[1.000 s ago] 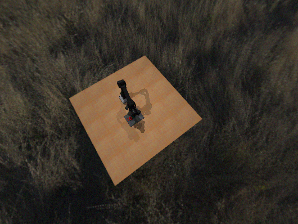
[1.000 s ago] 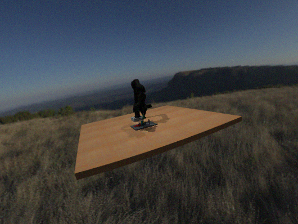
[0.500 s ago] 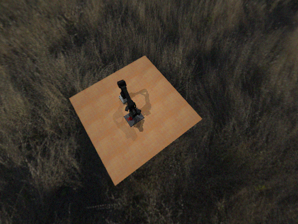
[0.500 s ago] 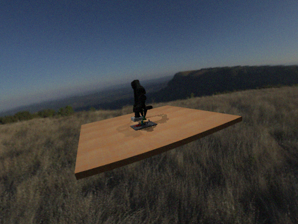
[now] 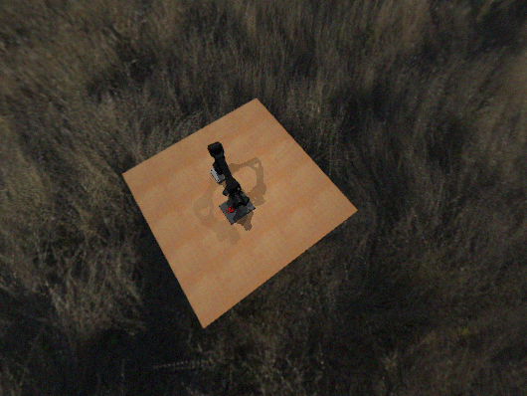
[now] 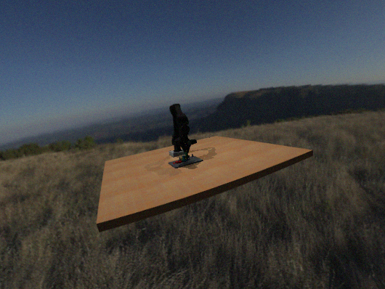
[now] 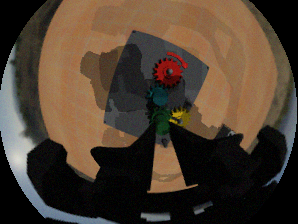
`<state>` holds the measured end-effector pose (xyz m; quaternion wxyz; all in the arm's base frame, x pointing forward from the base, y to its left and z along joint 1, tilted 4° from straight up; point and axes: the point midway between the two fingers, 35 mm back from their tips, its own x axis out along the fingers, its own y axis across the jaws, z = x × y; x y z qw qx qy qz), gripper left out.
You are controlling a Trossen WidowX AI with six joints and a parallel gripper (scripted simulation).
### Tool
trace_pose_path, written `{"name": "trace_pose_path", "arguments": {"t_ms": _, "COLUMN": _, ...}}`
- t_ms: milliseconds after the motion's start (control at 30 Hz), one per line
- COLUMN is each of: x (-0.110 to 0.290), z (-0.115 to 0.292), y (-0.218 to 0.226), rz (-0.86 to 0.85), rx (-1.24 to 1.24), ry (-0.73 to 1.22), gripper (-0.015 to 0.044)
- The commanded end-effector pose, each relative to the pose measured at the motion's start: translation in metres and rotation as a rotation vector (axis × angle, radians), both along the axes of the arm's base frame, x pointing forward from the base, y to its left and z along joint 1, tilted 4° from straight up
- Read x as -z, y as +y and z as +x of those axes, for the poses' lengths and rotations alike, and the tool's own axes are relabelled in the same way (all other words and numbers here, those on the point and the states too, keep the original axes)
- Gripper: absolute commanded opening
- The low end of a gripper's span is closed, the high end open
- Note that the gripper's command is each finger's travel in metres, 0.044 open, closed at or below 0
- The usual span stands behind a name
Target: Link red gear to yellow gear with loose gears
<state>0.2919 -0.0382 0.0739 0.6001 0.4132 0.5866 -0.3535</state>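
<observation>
The grey board (image 7: 119, 95) (image 5: 232, 219) (image 6: 176, 165) lies on the table. The red gear (image 7: 165, 76) (image 5: 230, 210) sits on a peg beside the red arrow (image 7: 179, 58). A teal gear (image 7: 159, 96) is on the board next to the red gear, on the side toward the gripper. The yellow gear (image 7: 184, 117) with its black stripe sits partly behind a green gear. My gripper (image 7: 161, 124) is shut on the green gear (image 7: 160, 118), which is over the board beside the teal and yellow gears. Whether the green gear is flat or still raised is hard to tell; its peg is hidden.
The arm (image 5: 227, 174) (image 6: 179, 127) stands over the board from its pale base (image 5: 217, 175) (image 6: 176, 154). A short peg (image 7: 164, 143) shows near the board's edge between the fingers. A small dark object (image 7: 229, 133) lies right of the board, partly behind the gripper. The wooden table (image 5: 298, 199) (image 6: 152, 196) surrounds the board.
</observation>
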Motion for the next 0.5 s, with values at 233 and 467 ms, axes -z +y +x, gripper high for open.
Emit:
{"name": "trace_pose_path", "arguments": {"t_ms": 233, "x": 0.0111, "z": -0.0012, "y": 0.0008, "rz": 0.020, "rx": 0.240, "ry": 0.023, "gripper": 0.0000}}
{"name": "trace_pose_path", "arguments": {"t_ms": 467, "x": 0.0116, "z": -0.0007, "y": 0.0013, "rz": 0.015, "rx": 0.156, "ry": 0.017, "gripper": 0.0000}}
